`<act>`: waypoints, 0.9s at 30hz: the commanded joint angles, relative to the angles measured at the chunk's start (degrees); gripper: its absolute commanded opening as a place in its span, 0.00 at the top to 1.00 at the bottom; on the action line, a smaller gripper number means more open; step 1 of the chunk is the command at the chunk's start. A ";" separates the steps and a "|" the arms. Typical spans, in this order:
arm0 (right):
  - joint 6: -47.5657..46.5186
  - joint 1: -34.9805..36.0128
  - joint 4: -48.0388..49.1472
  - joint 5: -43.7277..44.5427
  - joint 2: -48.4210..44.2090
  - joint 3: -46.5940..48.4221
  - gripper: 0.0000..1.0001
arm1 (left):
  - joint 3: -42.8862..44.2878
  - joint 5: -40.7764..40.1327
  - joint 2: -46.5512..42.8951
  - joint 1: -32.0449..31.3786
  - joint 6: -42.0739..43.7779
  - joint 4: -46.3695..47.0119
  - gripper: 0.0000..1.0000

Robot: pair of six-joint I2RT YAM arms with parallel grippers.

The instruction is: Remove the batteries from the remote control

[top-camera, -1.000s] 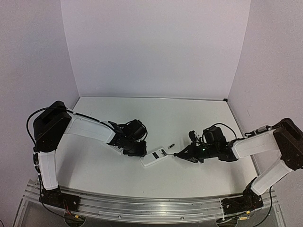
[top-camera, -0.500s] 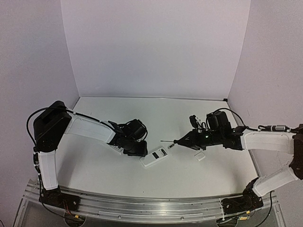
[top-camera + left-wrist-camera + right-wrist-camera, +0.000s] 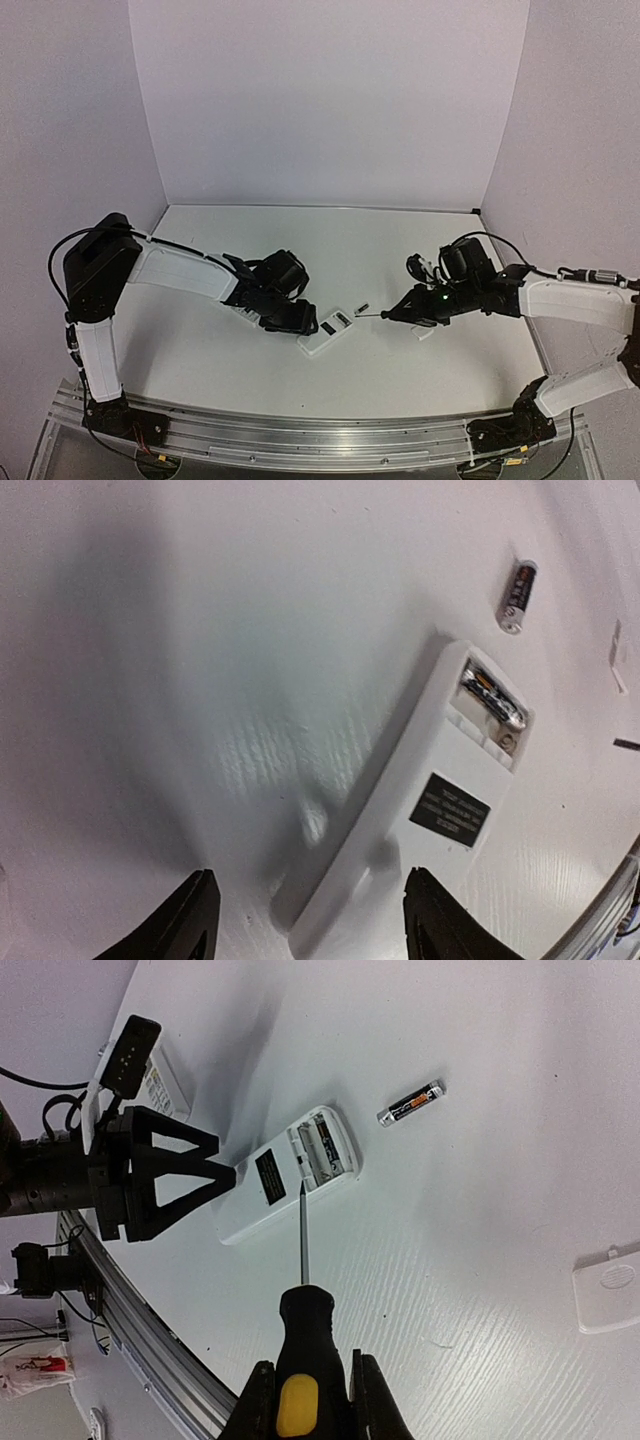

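Note:
The remote control (image 3: 326, 333) lies back up on the table, its battery recess open at the far end. One battery (image 3: 492, 692) sits in the recess (image 3: 325, 1146). Another battery (image 3: 362, 308) lies loose on the table just beyond the remote (image 3: 411, 1103). My left gripper (image 3: 315, 925) is open, its fingers straddling the remote's near end (image 3: 420, 810) with gaps on both sides. My right gripper (image 3: 305, 1390) is shut on a black and yellow screwdriver (image 3: 303, 1330). The screwdriver's tip points at the remote's recess edge (image 3: 285, 1175).
A small white square cover (image 3: 608, 1288) lies on the table right of the remote, under my right arm (image 3: 424, 330). A second white remote (image 3: 165, 1085) lies under my left arm. The table's metal front rail (image 3: 150, 1340) runs close by.
My left gripper has opened, letting go of the remote's near end. My right arm lifted the screwdriver away, then brought its tip back down toward the recess.

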 commanded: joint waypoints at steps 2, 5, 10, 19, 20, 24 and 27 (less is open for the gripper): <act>0.00 0.29 -1.07 2.10 -4.15 -0.28 1.00 | -3.68 12.63 -3.03 -0.09 1.64 7.55 0.28; 0.66 0.29 -1.30 2.44 -5.15 -1.13 1.00 | -4.55 16.32 -2.85 -0.60 1.53 9.69 0.23; 1.38 0.29 -1.54 3.16 -6.68 -2.58 1.00 | -5.69 21.10 -2.88 -1.80 1.20 13.58 0.20; 2.12 0.29 -4.03 6.49 -10.11 -4.26 1.00 | -2.92 23.70 0.37 -4.40 0.91 16.41 0.16; 2.19 0.29 -4.35 7.02 -10.41 -4.43 1.00 | -2.15 24.03 1.16 -4.49 0.82 17.16 0.16; 2.61 0.31 -5.58 8.43 -12.12 -5.05 1.00 | 0.81 24.87 3.83 -5.09 1.11 17.79 0.16; 2.74 0.29 -6.38 9.58 -13.18 -5.49 1.00 | 2.83 26.42 5.28 -5.24 0.60 19.19 0.15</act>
